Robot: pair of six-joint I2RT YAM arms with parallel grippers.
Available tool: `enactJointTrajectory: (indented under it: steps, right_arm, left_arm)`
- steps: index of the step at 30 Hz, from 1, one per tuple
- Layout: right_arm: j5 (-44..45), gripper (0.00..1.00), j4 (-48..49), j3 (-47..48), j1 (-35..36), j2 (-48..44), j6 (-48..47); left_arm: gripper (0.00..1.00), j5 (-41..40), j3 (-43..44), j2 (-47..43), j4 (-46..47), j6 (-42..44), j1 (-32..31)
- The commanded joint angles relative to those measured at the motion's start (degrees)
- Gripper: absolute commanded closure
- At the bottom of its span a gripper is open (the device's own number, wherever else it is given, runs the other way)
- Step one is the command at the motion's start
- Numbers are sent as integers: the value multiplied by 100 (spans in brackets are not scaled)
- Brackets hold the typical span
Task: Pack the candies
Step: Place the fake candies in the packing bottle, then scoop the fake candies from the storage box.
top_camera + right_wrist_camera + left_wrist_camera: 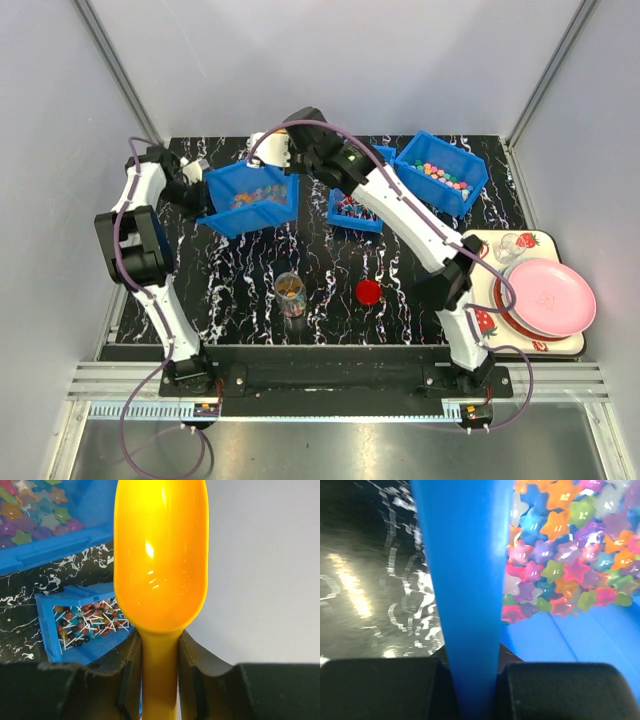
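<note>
My left gripper (pixel 200 195) (pixel 472 680) is shut on the left wall (pixel 465 580) of a blue bin (pixel 250 198), which sits tilted. The bin holds many colourful star-shaped candies (pixel 565 545) (pixel 260 195). My right gripper (pixel 285 150) (pixel 160 665) is shut on the handle of a yellow scoop (pixel 160 555), held behind that bin at the back of the table. The scoop's bowl is empty. A clear jar (pixel 290 295) with some candies in it stands at the front centre. A flat red lid (pixel 368 292) lies to its right.
A second blue bin (pixel 355 212) (pixel 85 622) holds small lollipops on white sticks. A third blue bin (pixel 442 172) at the back right holds mixed candies. A tray (pixel 480 245) with a pink plate (pixel 548 297) sits at the right edge.
</note>
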Motion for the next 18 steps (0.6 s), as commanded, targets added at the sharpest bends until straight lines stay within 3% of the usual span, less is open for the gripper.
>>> enactJointTrajectory:
  steps: [1,8,12,18]
  right_arm:
    - [-131,100,662,-475,3,-993,276]
    - [-166,100,302,-985,12,-1056,30]
    - [-210,100,-180,-968,47,-951,-128]
    - [-87,100,-717,-968,187,-670,-462]
  left_arm:
    - [100,1336,439,90,-917,181,94]
    - [100,563,149,-437,-364,-74,50]
    - [100,-690,-386,-972,451,-240,-178]
    - [100,-1590,-1011,-1325,1033,-337,-565]
